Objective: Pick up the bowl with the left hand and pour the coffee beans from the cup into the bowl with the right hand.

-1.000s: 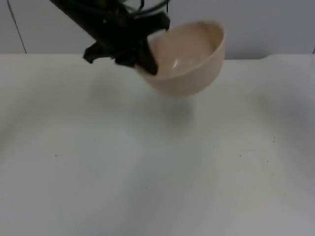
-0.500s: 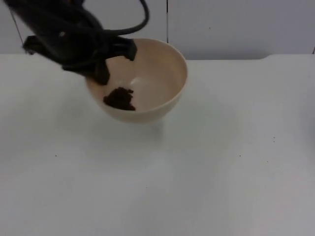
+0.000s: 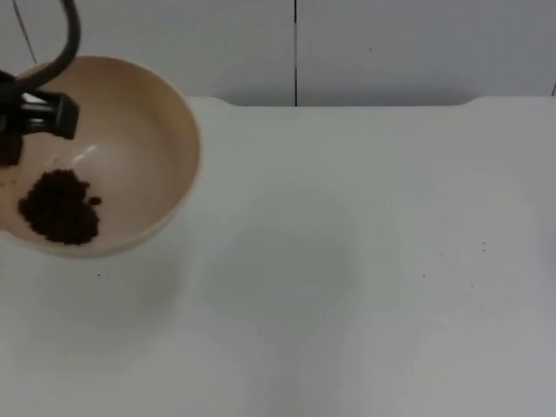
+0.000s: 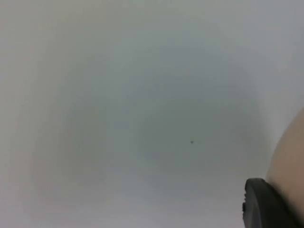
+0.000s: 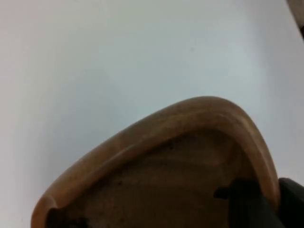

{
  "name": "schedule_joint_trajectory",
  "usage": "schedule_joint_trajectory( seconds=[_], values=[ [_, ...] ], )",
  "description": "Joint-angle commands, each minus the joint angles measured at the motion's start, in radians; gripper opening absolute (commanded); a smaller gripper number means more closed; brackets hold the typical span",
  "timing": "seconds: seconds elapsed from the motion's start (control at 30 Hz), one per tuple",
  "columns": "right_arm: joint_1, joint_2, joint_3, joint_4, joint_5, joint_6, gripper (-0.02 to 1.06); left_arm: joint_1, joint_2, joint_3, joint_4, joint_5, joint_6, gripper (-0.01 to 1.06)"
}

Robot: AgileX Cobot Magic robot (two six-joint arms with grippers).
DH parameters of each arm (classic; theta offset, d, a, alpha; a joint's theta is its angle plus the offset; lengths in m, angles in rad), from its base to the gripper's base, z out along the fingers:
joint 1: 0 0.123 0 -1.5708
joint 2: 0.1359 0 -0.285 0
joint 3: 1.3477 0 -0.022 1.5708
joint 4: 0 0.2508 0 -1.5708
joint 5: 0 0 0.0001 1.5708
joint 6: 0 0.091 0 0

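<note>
Bowl: the cream bowl sits at the top view's nine o'clock edge, mouth tipped toward the camera; whether it rests on the table or hangs above it cannot be told.
Coffee beans: a dark heap lies low inside the bowl, toward the near wall.
Left gripper: the left gripper pinches the bowl's rim at its ten o'clock side.
Cup: the wooden cup appears in the right wrist view, apparently empty.
Right gripper: the right gripper clamps the cup's rim, a finger on each side of the wall.
Table: the white table spreads out toward three o'clock.
Progress: judged near done, the beans being in the bowl.
Risk: the tilt could let beans slide over the near rim, and a one-sided rim pinch could let the bowl twist or slip.
</note>
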Motion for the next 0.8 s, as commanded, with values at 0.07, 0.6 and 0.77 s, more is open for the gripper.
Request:
schedule_joint_trajectory(
  seconds=[0.07, 0.6, 0.77],
  values=[
    [-0.005, 0.064, 0.046, 0.011, -0.077, 0.062, 0.00, -0.002, 0.012, 0.009, 0.000, -0.001, -0.029, 0.00],
    [-0.023, 0.152, 0.065, -0.049, -0.163, 0.167, 0.00, -0.002, 0.159, 0.009, -0.149, -0.008, 0.079, 0.00],
    [-0.094, 0.211, 0.065, -0.001, -0.252, 0.167, 0.00, -0.002, 0.264, 0.009, -0.258, -0.036, 0.202, 0.00]
  ],
)
